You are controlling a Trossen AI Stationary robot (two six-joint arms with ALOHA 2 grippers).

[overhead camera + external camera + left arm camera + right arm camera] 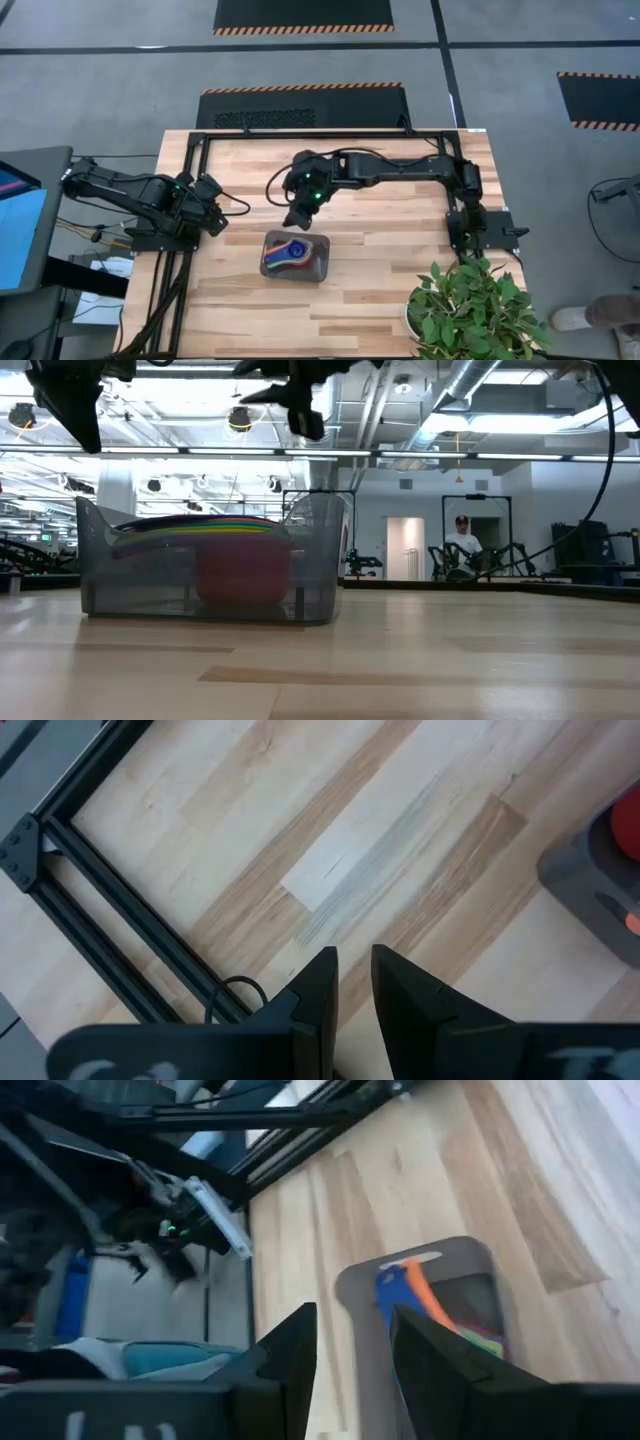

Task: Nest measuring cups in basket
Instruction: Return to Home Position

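From above, the small dark grey rectangular basket (322,264) with rounded corners sits on the pale butcher-block wooden table (390,275), slightly toward the front of centre. The plastic measuring cups (291,251) are nested inside it, their handles fanned in red, blue, orange and yellow. The right gripper (298,217) hangs just behind the basket at the end of its long dark arm, and the left gripper (213,213) is tucked in by the table's left edge. A leafy green potted plant (470,305) stands at the front right corner, and black floor mats with orange-striped edges (303,14) lie beyond the table. At table level the basket's wall (315,575) looks translucent and smooth. A round red cup (243,575) shows through it under thin coloured rims stacked at the top, and a person (462,542) is far back in the room. Over the left wrist, the left gripper (353,982) shows smooth dark fingers parted by only a slim gap, with nothing between them, above bare wood grain. A grey basket corner (570,870) is off to one side. Over the right wrist, the right gripper (355,1348) has its fingers a little wider apart and empty. The basket's rim (350,1285) lies past them, with a blue handle (388,1295) and an orange handle (425,1298) side by side.
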